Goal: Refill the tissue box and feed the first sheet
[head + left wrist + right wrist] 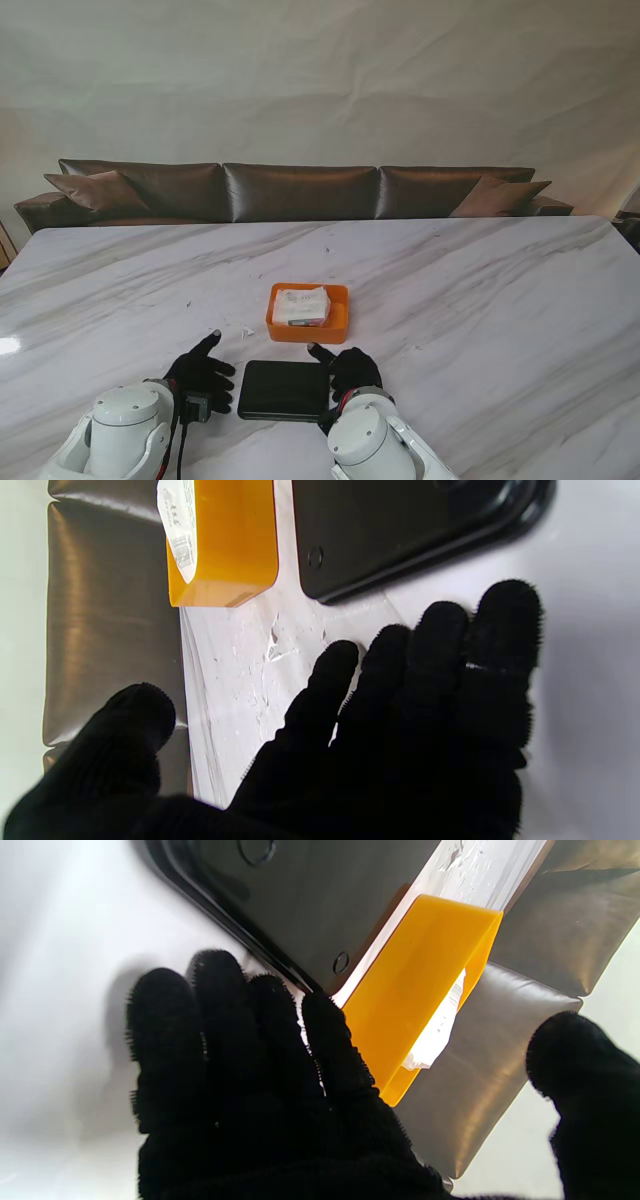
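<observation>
While the black box [284,390] lies flat on the tabletop [480,290] between both hands, nothing is held yet. Looks like its underside faces up: smooth panel, small round marks, no slot visible, so probably flipped for loading from the bottom. Tissue pack [300,306] sits in the orange tray [340,325] just beyond the box, farther from me, near but apart from it. Pack is wrapped, label showing; it stands above the tray rim, so easy to pick. Left hand [203,377] just left of the box, fingers [450,645] spread wide, thumb out, empty. Right hand [349,369] at the box's right edge, fingers [220,990] also wide, empty; contact with the box I cannot tell. Flanking pose suggests bracing or opening the box first. Sofa [300,190] behind, irrelevant.
</observation>
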Robot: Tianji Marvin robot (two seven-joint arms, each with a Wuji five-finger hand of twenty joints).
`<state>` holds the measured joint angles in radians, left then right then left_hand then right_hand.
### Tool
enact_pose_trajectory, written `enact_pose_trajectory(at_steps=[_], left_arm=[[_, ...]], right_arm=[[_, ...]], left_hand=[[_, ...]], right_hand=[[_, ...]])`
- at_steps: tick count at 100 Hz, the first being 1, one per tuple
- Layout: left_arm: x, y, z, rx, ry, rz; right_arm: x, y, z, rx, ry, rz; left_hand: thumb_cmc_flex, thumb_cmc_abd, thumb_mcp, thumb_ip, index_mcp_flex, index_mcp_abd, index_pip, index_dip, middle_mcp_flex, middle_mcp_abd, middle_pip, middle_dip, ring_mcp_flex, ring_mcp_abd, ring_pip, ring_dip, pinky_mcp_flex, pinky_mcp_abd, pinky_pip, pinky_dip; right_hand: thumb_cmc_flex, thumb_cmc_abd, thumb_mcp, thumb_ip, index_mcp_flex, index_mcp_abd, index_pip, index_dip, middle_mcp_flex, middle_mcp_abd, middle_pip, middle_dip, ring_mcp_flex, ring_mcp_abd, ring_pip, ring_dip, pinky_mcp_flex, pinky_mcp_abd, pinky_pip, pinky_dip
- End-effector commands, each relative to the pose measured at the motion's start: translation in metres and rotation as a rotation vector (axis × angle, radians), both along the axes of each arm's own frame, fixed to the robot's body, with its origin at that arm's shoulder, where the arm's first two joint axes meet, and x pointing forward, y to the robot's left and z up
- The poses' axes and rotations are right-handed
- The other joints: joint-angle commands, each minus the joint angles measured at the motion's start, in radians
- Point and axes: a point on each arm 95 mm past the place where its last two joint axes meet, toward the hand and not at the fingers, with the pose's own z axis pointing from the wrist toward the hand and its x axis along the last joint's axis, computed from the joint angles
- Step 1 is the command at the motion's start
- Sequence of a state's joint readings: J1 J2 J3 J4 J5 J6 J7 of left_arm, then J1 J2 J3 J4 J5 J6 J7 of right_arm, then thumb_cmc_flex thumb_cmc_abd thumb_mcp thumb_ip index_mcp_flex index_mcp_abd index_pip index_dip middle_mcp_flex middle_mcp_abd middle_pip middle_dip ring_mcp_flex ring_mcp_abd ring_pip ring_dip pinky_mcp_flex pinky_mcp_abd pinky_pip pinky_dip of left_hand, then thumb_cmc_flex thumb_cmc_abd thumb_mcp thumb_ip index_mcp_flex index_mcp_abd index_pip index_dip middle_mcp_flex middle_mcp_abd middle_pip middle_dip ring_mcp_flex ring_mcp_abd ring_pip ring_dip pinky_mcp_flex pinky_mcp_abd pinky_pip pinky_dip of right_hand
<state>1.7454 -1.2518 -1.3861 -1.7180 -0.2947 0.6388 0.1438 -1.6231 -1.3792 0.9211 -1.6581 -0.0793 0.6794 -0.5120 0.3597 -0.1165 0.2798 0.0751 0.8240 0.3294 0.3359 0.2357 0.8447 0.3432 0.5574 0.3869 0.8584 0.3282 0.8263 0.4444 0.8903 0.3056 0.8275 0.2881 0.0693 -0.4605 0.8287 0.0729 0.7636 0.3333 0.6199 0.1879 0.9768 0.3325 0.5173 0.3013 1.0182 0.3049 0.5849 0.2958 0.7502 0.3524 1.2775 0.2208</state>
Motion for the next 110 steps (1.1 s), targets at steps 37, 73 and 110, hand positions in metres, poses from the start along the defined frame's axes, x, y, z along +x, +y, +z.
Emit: enact_pose_trajectory(at_steps=[37, 73, 110], left_arm=[[-0.007, -0.019, -0.02, -0.01, 0.056, -0.057], [0.003, -0.028, -0.025, -0.007, 0.055, -0.073], [0.016, -0.042, -0.029, -0.014, 0.058, -0.112]], right_arm=[[-0.003, 0.008, -0.001, 0.009, -0.021, -0.013], [-0.01, -0.014, 0.004, -0.043, 0.086, -0.06], [-0.003, -0.018, 0.001, 0.014, 0.116, -0.049]], left_hand=[[-0.009, 0.018, -0.025, 0.039, 0.018, 0.027, -0.014, -0.018, -0.025, 0.057, -0.054, -0.022, -0.108, 0.204, -0.109, -0.012, -0.07, 0.054, 0.474, 0.008], [-0.01, 0.02, -0.023, 0.04, 0.009, 0.019, -0.016, -0.018, -0.034, 0.051, -0.057, -0.023, -0.118, 0.199, -0.114, -0.013, -0.084, 0.058, 0.467, 0.016], [-0.014, 0.02, -0.024, 0.04, 0.003, 0.01, -0.017, -0.017, -0.04, 0.043, -0.058, -0.023, -0.128, 0.195, -0.119, -0.013, -0.101, 0.058, 0.462, 0.026]], right_hand=[[-0.048, -0.022, 0.006, 0.035, -0.063, 0.066, -0.04, -0.021, -0.086, 0.092, 0.028, -0.008, -0.033, 0.1, -0.037, -0.013, 0.043, 0.026, -0.003, -0.022], [-0.058, -0.01, 0.018, 0.029, -0.097, 0.129, -0.06, -0.029, -0.148, 0.137, 0.069, 0.013, -0.034, 0.104, -0.014, 0.0, 0.061, 0.022, -0.003, -0.032], [-0.003, 0.008, -0.011, 0.032, -0.047, 0.12, -0.042, -0.025, -0.08, 0.124, 0.069, 0.005, 0.018, 0.097, -0.014, -0.012, 0.095, 0.027, 0.018, -0.047]])
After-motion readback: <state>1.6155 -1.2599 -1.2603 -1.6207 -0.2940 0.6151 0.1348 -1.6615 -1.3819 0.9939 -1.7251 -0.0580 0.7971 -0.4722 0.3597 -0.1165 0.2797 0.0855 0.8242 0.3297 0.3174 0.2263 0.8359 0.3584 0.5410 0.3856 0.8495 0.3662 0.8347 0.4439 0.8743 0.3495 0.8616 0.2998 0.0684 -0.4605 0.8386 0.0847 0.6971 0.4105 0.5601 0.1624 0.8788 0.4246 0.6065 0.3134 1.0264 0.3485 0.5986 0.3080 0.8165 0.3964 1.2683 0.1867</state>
